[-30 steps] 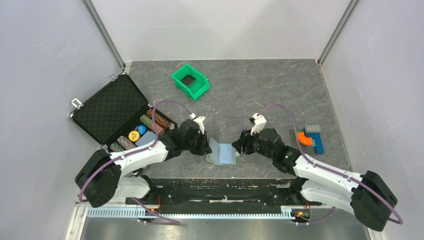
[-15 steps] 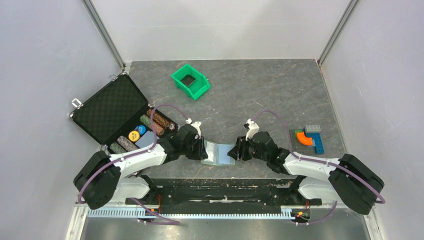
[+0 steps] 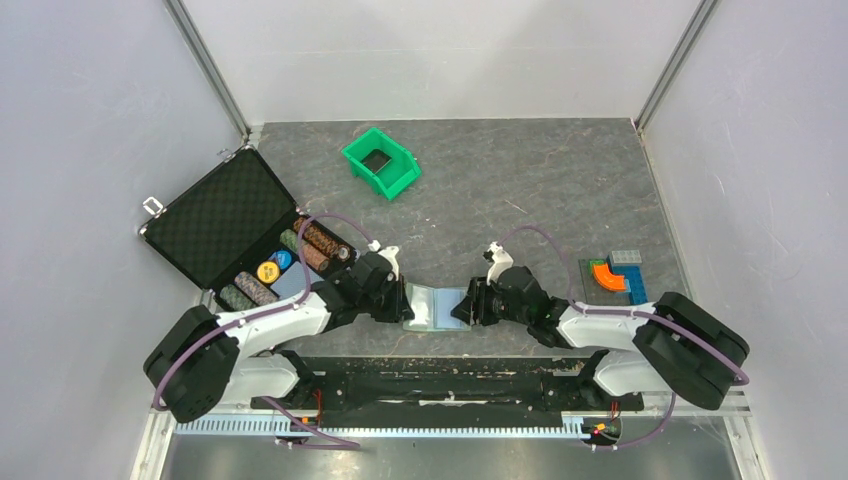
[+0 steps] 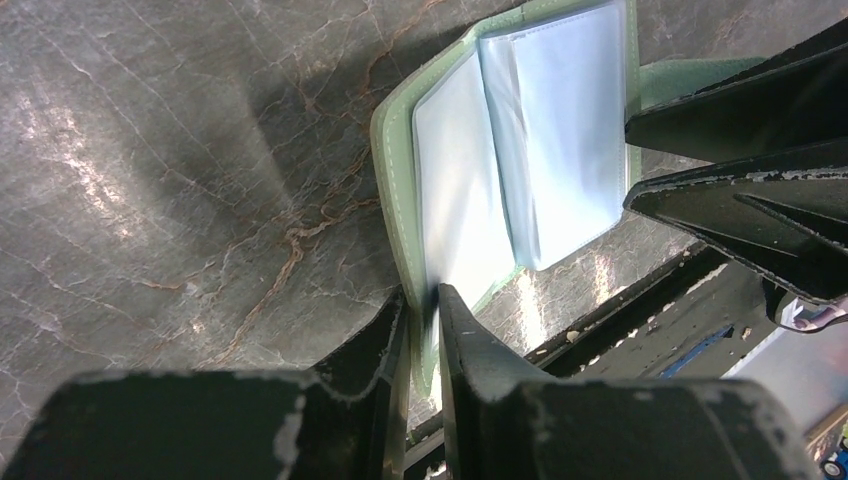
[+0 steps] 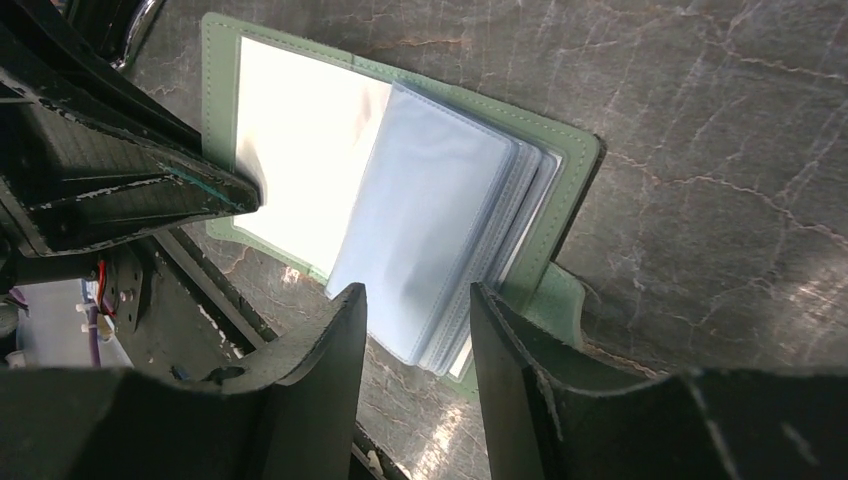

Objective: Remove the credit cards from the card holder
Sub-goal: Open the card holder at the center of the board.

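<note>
The white-and-black jointed left arm (image 3: 285,312) and right arm (image 3: 605,325) reach low and inward from their bases, wrists nearly level, fingertips facing each other. The left gripper (image 4: 424,325), black and two-fingered, has its jaws almost together, pinching the edge of the pale grey-green bifold card holder (image 4: 392,190). The right gripper (image 5: 417,325), also black, holds its jaws moderately apart.

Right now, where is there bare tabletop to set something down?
Free: the tabletop between green bin, card holder and toy blocks. Crowded: near centre, left gripper and right gripper flanking the holder; poker chip case at left.
</note>
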`<move>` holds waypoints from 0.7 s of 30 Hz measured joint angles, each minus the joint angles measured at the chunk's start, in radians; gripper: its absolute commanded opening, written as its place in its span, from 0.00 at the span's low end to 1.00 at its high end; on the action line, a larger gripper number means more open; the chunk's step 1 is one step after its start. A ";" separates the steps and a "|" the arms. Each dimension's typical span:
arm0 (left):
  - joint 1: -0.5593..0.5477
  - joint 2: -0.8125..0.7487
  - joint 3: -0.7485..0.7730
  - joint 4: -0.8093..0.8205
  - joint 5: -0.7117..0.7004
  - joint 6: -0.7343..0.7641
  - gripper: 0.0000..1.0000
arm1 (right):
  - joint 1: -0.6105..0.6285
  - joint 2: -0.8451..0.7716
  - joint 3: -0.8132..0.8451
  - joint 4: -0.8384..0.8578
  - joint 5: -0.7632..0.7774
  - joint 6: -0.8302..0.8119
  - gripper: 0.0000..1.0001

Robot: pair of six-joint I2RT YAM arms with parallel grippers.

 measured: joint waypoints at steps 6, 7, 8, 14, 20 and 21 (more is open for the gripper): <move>0.000 -0.002 -0.013 0.014 0.001 -0.002 0.17 | 0.017 0.034 0.011 0.028 0.000 0.017 0.43; 0.000 -0.002 -0.015 0.014 0.001 -0.002 0.17 | 0.018 0.039 0.013 0.032 -0.002 0.018 0.42; 0.000 -0.002 -0.017 0.015 0.002 -0.002 0.17 | 0.017 0.044 0.015 0.036 -0.006 0.020 0.42; 0.000 -0.002 -0.020 0.015 0.011 -0.002 0.17 | 0.019 0.050 0.016 0.089 -0.050 0.053 0.40; 0.000 -0.001 -0.020 0.020 0.024 -0.002 0.17 | 0.034 0.050 0.015 0.176 -0.092 0.095 0.40; 0.000 -0.002 -0.020 0.021 0.025 -0.003 0.17 | 0.038 0.053 0.015 0.189 -0.095 0.100 0.40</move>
